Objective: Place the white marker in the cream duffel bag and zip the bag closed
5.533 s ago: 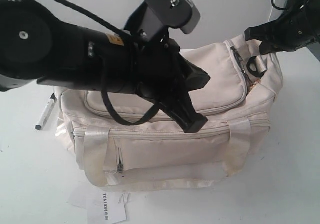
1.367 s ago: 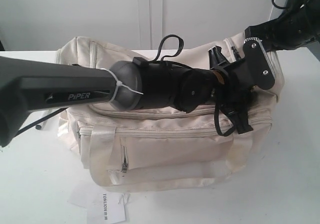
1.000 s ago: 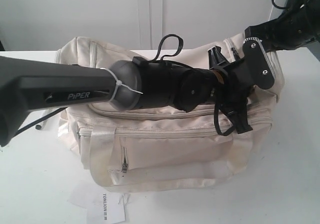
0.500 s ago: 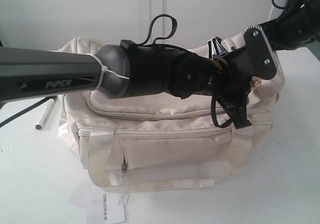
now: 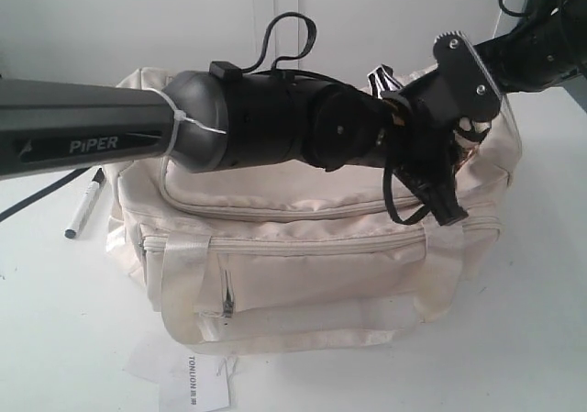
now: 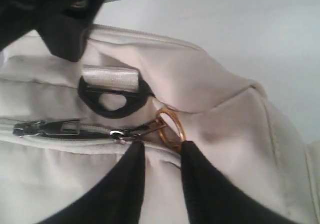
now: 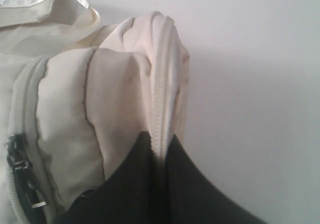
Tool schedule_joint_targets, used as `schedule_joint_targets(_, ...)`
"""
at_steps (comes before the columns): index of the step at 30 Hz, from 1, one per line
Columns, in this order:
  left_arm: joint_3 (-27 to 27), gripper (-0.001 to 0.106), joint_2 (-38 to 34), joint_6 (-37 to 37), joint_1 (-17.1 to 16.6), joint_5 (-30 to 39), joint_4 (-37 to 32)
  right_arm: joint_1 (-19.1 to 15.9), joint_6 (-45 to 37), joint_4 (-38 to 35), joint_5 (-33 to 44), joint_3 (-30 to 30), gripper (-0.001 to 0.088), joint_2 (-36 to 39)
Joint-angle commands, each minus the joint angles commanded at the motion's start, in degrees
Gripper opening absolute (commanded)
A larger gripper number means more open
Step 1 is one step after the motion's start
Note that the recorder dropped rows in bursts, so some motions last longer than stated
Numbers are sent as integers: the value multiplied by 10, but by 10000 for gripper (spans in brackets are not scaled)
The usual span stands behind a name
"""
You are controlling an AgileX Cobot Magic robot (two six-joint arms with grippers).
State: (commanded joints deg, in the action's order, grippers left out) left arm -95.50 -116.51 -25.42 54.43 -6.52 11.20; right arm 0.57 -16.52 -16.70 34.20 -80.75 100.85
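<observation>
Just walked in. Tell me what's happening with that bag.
Both arms are working at the right-hand end of the cream duffel bag. The right gripper is pinched shut on a seam of the fabric there. The left gripper, reaching across the bag, has its jaws slightly apart at the gold ring by the top zipper. The white marker lies on the table beside the bag's other end, not yet inside.

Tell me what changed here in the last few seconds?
The left gripper swung from the middle of the cream duffel bag to its right end, at the zip pull; its arm then rose slightly. Nothing visibly grasped or released. The right gripper still pinches the bag's end; the white marker still lies on the table.
</observation>
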Motion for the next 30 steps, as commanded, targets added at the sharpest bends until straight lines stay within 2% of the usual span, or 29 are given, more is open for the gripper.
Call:
schedule_joint_targets(2, -22, 398, -13, 43, 0, 8, 8, 0, 0, 0, 0, 0, 0, 0)
schedule_joint_targets(6, -69, 467, -42, 61, 0, 61, 8, 0, 0, 0, 0, 0, 0, 0)
schedule_joint_targets(9, -91, 475, -61, 80, -2, 71, 8, 0, 0, 0, 0, 0, 0, 0)
schedule_joint_targets(14, -99, 475, -69, 71, -1, 99, 4, 0, 0, 0, 0, 0, 0, 0)
schedule_joint_targets(23, -99, 475, -75, 62, -1, 91, 0, 0, 9, 0, 0, 0, 0, 0)
schedule_joint_targets(26, -99, 433, -86, 63, -1, 88, 0, 0, 9, 0, 0, 0, 0, 0)
schedule_joint_targets(30, -99, 265, -94, 61, -1, 86, 0, 0, 9, 0, 0, 0, 0, 0)
